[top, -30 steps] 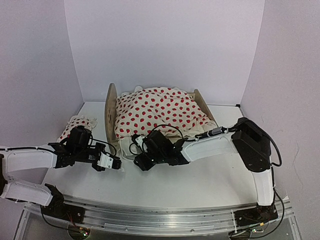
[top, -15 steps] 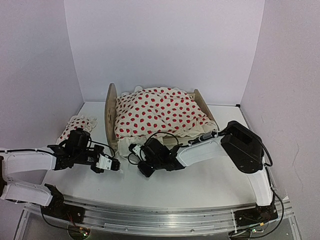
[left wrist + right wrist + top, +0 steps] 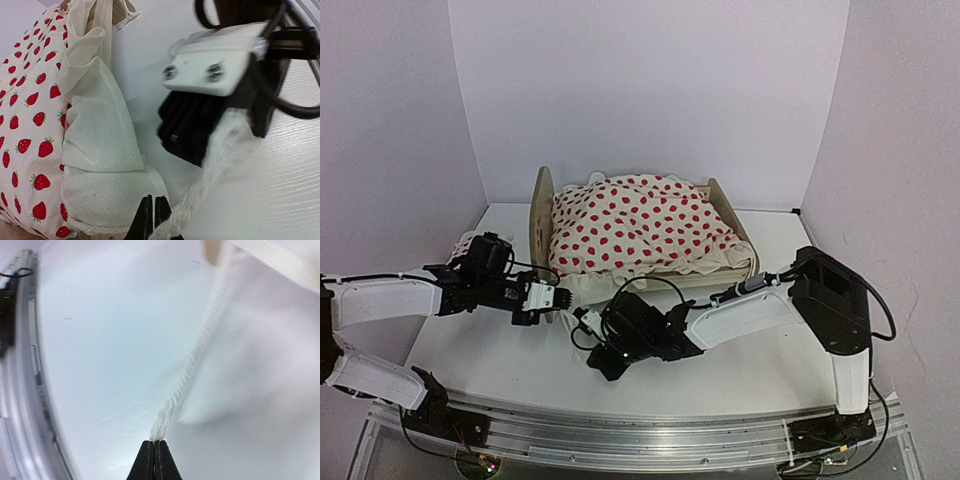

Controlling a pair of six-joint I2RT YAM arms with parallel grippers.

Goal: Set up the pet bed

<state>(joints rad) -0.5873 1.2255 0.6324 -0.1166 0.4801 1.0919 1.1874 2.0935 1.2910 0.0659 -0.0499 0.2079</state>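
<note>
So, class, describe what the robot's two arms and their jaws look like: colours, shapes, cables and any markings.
The left arm and the right arm have smooth white shells joined by bulky black joints. Black cables loop loosely outside the wrists. The jaws are slim, black and tapered, below a white block with two screws. Both bases sit on a silver rail. No lettering is legible.

The scene has one pet bed (image 3: pixel 541 215), one strawberry-print blanket (image 3: pixel 640 225) with a ruffle, one small pillow (image 3: pixel 462 243) of the same print and at least two twisted white cords (image 3: pixel 192 362). There are two robot arms, the left arm (image 3: pixel 385 298) and the right arm (image 3: pixel 750 310), and two grippers, the left gripper (image 3: pixel 563 297) and the right gripper (image 3: pixel 603 367). There is one white table (image 3: pixel 740 370).
</note>
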